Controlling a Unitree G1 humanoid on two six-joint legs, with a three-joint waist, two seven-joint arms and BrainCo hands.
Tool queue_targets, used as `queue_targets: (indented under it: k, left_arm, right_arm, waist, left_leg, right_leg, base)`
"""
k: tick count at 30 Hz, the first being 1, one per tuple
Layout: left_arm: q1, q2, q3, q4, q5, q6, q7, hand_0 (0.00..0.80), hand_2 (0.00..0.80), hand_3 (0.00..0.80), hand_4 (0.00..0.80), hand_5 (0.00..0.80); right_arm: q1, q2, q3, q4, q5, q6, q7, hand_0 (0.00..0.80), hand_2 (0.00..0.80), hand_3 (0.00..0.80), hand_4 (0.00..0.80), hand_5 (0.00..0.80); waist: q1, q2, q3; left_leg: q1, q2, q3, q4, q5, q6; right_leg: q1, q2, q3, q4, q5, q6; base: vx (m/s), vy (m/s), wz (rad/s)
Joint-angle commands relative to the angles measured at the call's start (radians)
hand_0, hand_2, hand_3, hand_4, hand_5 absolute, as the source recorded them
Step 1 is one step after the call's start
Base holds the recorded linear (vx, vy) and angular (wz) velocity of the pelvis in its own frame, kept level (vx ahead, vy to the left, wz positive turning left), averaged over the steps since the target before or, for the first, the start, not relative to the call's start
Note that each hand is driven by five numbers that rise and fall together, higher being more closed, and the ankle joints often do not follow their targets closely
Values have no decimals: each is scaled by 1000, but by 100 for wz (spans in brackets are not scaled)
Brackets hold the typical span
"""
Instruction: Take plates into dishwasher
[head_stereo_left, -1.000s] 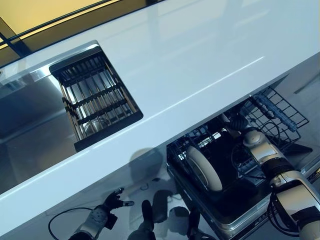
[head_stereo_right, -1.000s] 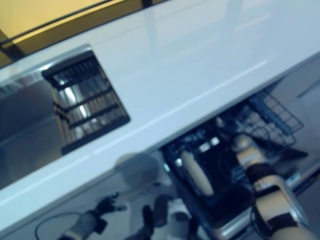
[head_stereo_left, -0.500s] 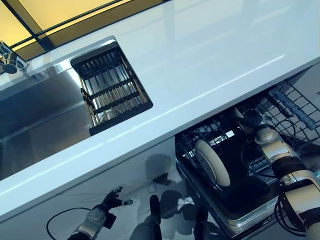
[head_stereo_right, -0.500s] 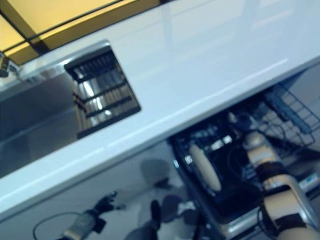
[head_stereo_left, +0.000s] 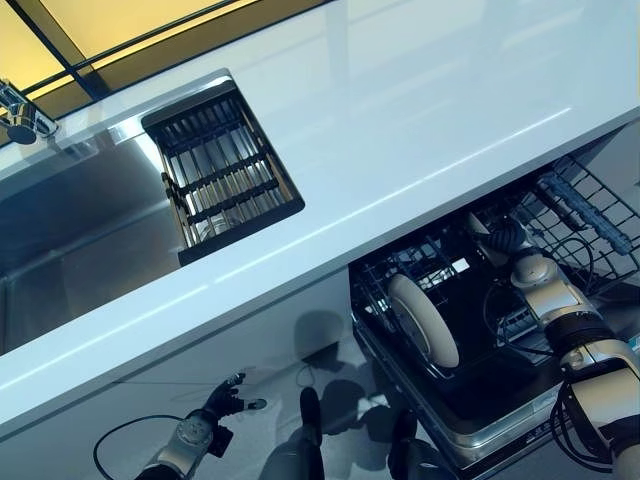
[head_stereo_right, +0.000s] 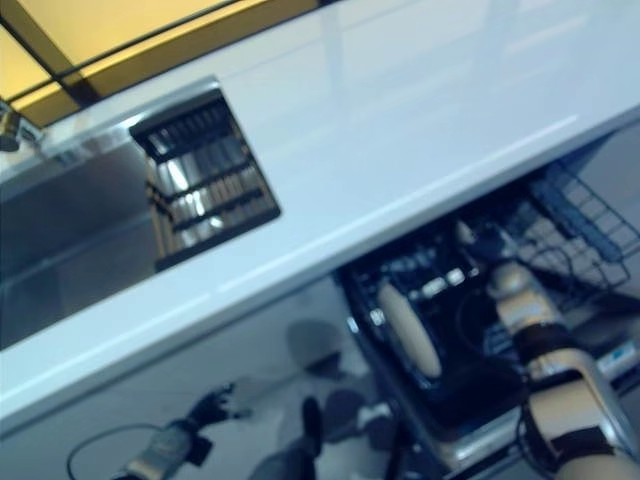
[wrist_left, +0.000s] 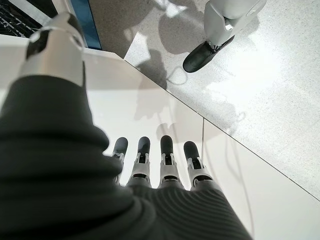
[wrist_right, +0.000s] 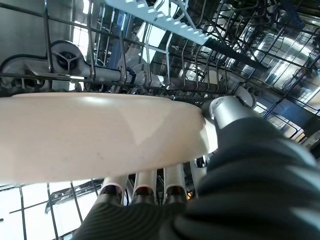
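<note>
In the right wrist view a cream plate (wrist_right: 100, 135) lies across my right hand (wrist_right: 250, 165), with the fingers (wrist_right: 145, 187) curled under it and the thumb (wrist_right: 227, 107) on its rim. From above, that hand (head_stereo_left: 497, 240) sits inside the open dishwasher's lower rack (head_stereo_left: 395, 275), just under the counter's edge, and the held plate is hidden there. A white plate (head_stereo_left: 422, 320) stands on edge in the rack, to the left of my arm. My left hand (head_stereo_left: 225, 400) hangs low beside the cabinet front, fingers (wrist_left: 167, 160) straight, holding nothing.
The white counter (head_stereo_left: 400, 130) overhangs the dishwasher. A wire upper rack (head_stereo_left: 590, 215) juts out to the right of my arm. At the left is a steel sink (head_stereo_left: 70, 230) with a black drainer insert (head_stereo_left: 220, 175) and a tap (head_stereo_left: 20, 115).
The camera has shifted, so the sink and counter sit further right in the picture. My right hand stays in the rack and the left hand stays low.
</note>
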Motion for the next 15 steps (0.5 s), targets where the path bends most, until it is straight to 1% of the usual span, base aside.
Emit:
queue_targets:
  k: [1,10,15]
  left_arm:
    - [-22,6,1,-16,-34,-25,15,0,0,0,0,0]
    - [-24,13,6,-17,-38,-16,20,0,0,0,0,0]
    - [-25,18,13,-16,-47,-16,20,0,0,0,0,0]
  right_arm:
    - [50,-54,29,118,-18,59,-7,0,0,0,0,0]
    - [54,-48,20,82,-16,39,-62,0,0,0,0,0]
    - [62,-53,16,61,-12,33,-69,0,0,0,0,0]
  waist:
    - [1,15,26]
    - [-1,6,24]
    - [-3,3,24]
  left_leg:
    - [-30,47,-52,9,8,-38]
    - [-27,47,-45,4,7,-33]
    - [-33,46,-43,14,3,-30]
  right_leg:
    - [-11,-19,-11,53,14,28]
    - [-8,-17,-5,47,20,35]
    - [-11,-21,-1,55,18,37]
  base:
    - [0,0,0]
    - [0,0,0]
    - [0,0,0]
